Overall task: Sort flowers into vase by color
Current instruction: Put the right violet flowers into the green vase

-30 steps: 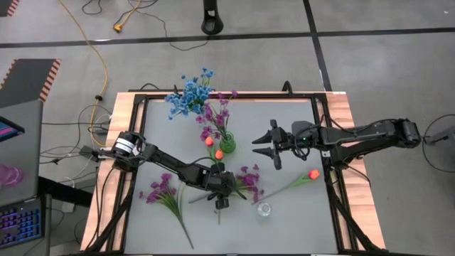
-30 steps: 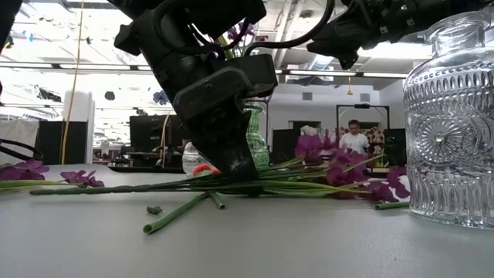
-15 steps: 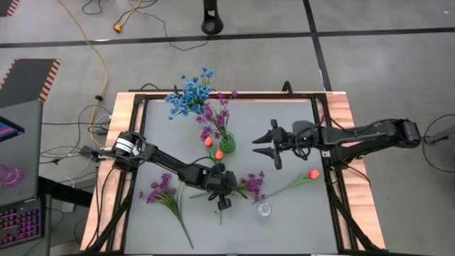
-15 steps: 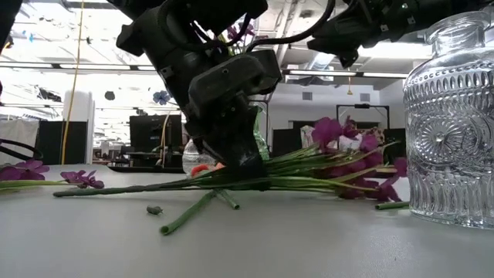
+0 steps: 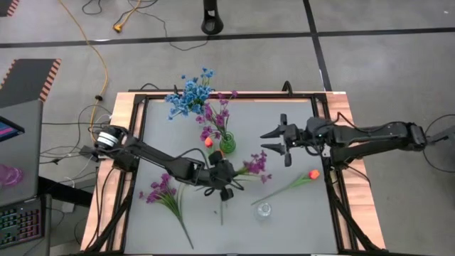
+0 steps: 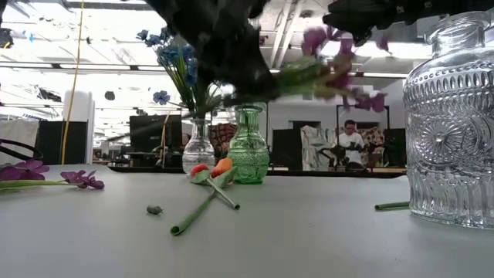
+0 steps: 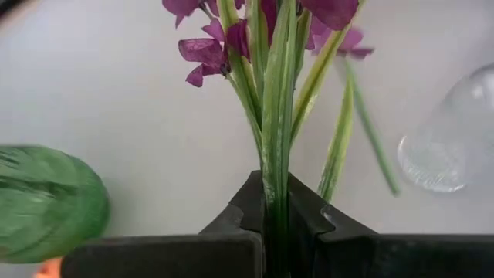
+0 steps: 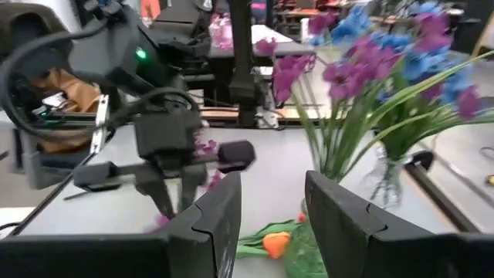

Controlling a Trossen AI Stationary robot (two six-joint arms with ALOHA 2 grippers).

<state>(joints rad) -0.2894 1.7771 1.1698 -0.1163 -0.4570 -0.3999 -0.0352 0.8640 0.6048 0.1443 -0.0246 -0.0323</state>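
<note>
My left gripper (image 5: 226, 175) is above the table's middle, shut on a purple-magenta sprig (image 5: 256, 163), which also shows high up in the low view (image 6: 340, 46). My right gripper (image 5: 276, 141) is open and empty, to the right of the green vase (image 5: 227, 146). That vase holds purple sprigs; a clear vase (image 6: 198, 151) behind it holds blue ones (image 5: 188, 94). Two orange-red tulips lie on the table beside the green vase, another (image 5: 313, 174) at the right. A purple sprig (image 5: 162, 192) lies flat at the left. My left gripper pinches the sprig's bundle of green stems and leaves (image 7: 275, 197) between its two fingers, below the blooms (image 7: 207, 51). The stems run on straight out beyond the fingertips. The sprig is lifted clear of the table, lying roughly level, its blooms toward the table's right.
An empty clear glass vase (image 5: 264, 208) stands near the front, large at the right of the low view (image 6: 451, 116). A cut stem piece (image 6: 202, 210) lies on the table near the tulips. A person (image 6: 353, 139) shows in the room behind.
My left gripper has risen from the table, having shut on the purple sprig. The bloom end came up first, then the whole sprig lifted clear. My right gripper has shifted a little toward the table's right edge.
</note>
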